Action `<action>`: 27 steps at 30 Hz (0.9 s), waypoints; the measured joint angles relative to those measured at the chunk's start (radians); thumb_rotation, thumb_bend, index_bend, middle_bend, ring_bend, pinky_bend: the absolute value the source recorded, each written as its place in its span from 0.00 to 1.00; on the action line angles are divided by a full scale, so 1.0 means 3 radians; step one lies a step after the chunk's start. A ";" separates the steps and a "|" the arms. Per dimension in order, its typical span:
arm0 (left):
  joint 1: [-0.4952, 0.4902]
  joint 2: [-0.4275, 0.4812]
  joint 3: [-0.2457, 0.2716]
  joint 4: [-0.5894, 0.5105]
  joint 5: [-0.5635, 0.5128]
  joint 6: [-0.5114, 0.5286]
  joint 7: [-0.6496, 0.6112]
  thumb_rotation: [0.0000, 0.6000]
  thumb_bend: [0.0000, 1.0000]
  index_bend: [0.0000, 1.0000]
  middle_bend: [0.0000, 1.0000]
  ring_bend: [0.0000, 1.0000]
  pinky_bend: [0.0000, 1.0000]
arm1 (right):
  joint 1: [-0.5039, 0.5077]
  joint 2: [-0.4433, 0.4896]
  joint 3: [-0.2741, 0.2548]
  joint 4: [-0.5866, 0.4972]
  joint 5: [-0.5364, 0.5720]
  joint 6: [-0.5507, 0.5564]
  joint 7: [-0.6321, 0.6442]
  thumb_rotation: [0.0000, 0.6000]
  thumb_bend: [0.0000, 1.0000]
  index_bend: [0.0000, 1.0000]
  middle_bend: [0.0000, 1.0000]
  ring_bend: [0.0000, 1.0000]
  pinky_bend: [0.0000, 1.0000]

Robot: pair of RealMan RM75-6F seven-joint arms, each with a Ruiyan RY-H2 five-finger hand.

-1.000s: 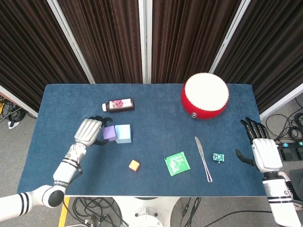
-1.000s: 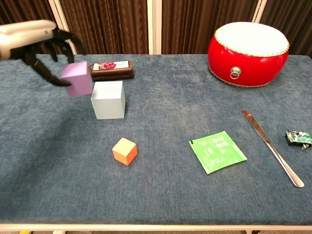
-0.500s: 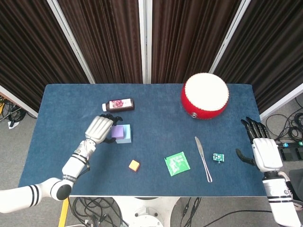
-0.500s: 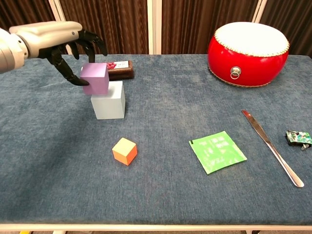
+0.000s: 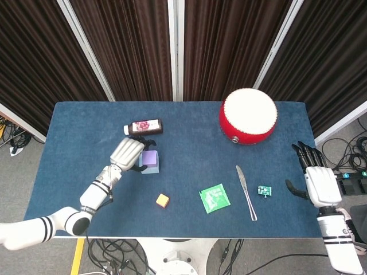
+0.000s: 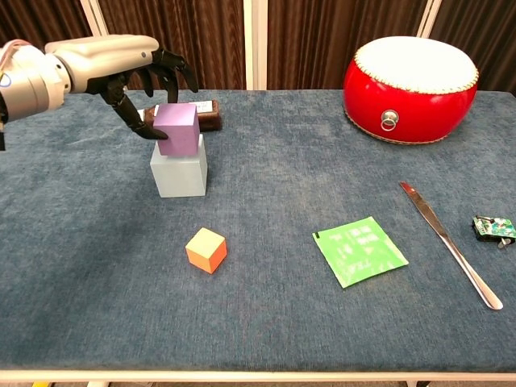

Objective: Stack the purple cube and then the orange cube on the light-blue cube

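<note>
Left robot hand (image 6: 149, 76): dark fingers clamped on the matte purple cube (image 6: 176, 129), held atop the light-blue cube (image 6: 179, 171).
Orange cube (image 6: 206, 249): small, sharp-edged, on the counter's (image 6: 266, 314) blue felt-like cloth, nearer the camera than that hand.
Right robot hand (image 5: 314, 177): fingers apart, empty, at the counter edge, just right of a small green circuit board (image 5: 264, 191).

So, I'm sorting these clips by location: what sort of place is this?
Probably a robot lab or test room, not a home: a blue-covered table against dark curtains, cables on the floor, and unrelated props such as a red drum and a knife.
</note>
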State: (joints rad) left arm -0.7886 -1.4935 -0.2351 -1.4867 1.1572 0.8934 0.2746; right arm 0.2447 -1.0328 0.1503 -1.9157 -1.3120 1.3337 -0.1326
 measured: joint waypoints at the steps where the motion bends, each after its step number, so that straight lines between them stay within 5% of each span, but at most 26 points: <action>1: -0.0006 -0.0010 0.0002 0.0012 -0.0019 0.0000 0.0010 1.00 0.26 0.35 0.57 0.31 0.35 | 0.0000 0.0001 0.0001 0.0001 0.0002 0.0000 0.0003 1.00 0.22 0.00 0.01 0.00 0.00; 27: -0.0116 -0.0085 0.0101 0.0200 -0.0063 -0.0034 -0.0068 1.00 0.26 0.35 0.57 0.31 0.35 | 0.0017 -0.0003 0.0009 0.0010 0.0063 -0.0030 -0.0023 1.00 0.22 0.00 0.01 0.00 0.00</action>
State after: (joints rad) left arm -0.8233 -1.5191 -0.2049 -1.4268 1.1384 0.8833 0.2542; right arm 0.2499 -1.0337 0.1530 -1.9128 -1.2931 1.3247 -0.1394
